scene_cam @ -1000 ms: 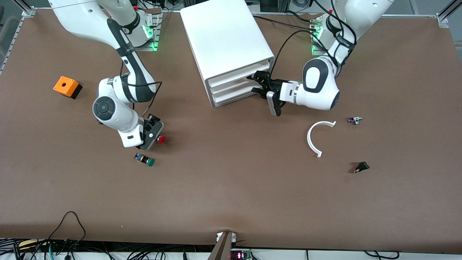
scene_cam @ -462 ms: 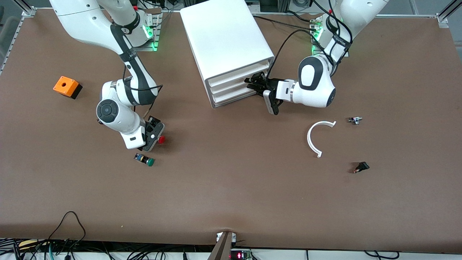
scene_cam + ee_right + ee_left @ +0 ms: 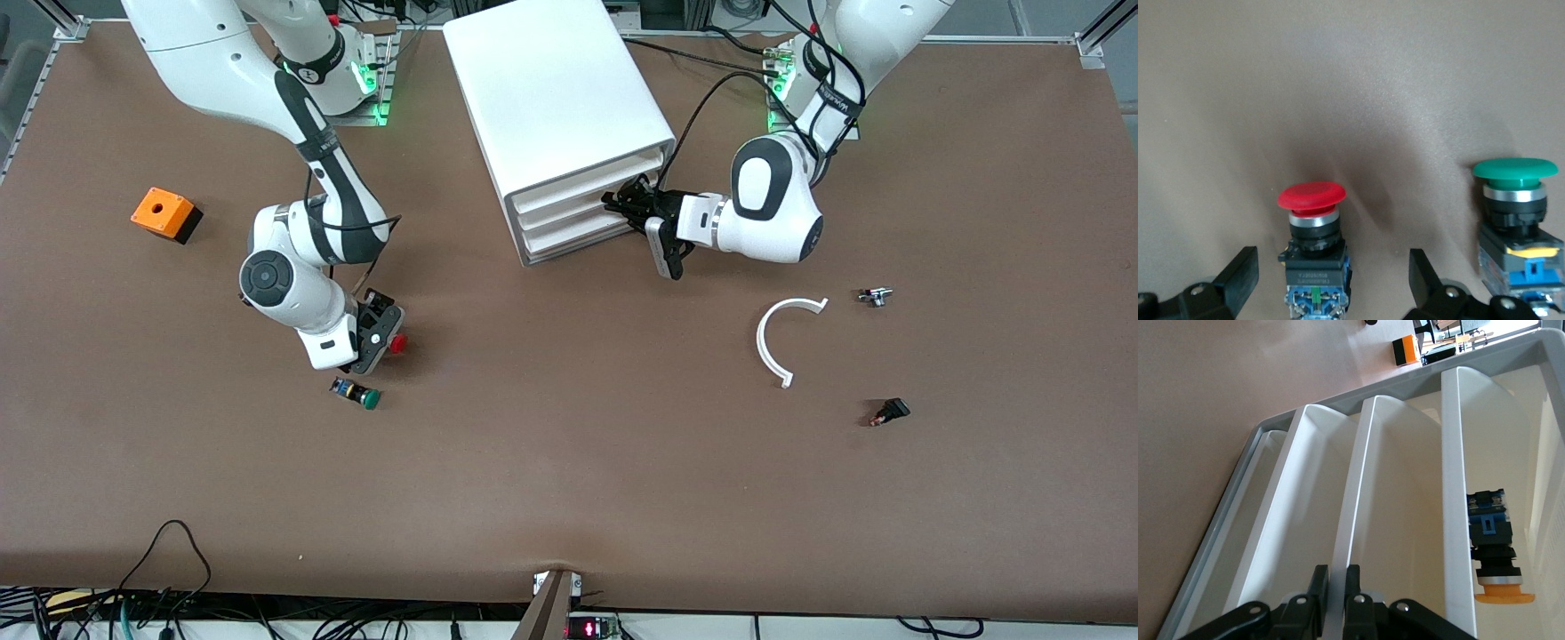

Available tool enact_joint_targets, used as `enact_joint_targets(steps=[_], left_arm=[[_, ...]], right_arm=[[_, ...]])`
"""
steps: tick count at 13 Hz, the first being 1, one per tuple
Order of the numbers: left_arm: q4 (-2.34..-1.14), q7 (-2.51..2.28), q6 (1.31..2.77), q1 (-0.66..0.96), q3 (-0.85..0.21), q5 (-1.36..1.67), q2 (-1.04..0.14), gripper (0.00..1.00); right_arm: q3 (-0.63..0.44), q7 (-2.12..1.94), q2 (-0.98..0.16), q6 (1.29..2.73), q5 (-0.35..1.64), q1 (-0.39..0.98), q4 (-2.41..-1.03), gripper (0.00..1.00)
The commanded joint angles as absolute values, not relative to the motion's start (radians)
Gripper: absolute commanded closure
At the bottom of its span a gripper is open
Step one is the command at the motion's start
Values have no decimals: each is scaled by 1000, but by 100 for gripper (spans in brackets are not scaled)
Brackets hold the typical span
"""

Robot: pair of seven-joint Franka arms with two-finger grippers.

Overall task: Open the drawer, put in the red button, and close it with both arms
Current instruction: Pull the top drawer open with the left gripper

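Left gripper (image 3: 633,204) at cabinet (image 3: 560,98) front, fingers (image 3: 1317,587) pinched tight on front lip of drawer (image 3: 1351,520); tier unclear. Right gripper (image 3: 380,327) low over table (image 3: 569,480), jaws spread wide either side of red button (image 3: 1311,230), not touching it. Red button lies on table, green button (image 3: 364,396) just beside, nearer front camera.

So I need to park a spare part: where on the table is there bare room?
Bare table lies between the green button and the white arc. It is crowded around the red button under the right gripper, and at the cabinet, where the left gripper grips a drawer.
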State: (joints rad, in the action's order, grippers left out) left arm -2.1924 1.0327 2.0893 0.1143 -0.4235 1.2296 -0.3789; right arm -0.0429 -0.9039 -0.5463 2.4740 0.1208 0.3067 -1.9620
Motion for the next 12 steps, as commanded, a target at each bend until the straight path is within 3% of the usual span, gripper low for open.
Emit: enact_joint_targets(steps=[1, 10, 12], left_arm=[[-2188, 1031, 2097, 103, -426, 1244, -379, 100], [-1978, 1028, 2092, -61, -396, 1080, -497, 100], [-1945, 1028, 2092, -74, -394, 1068, -523, 100]], right_arm=[[-43, -931, -545, 2491, 143, 304, -1970, 0], [-54, -939, -554, 2491, 143, 301, -1971, 2], [-54, -940, -554, 2491, 143, 301, -1971, 7]])
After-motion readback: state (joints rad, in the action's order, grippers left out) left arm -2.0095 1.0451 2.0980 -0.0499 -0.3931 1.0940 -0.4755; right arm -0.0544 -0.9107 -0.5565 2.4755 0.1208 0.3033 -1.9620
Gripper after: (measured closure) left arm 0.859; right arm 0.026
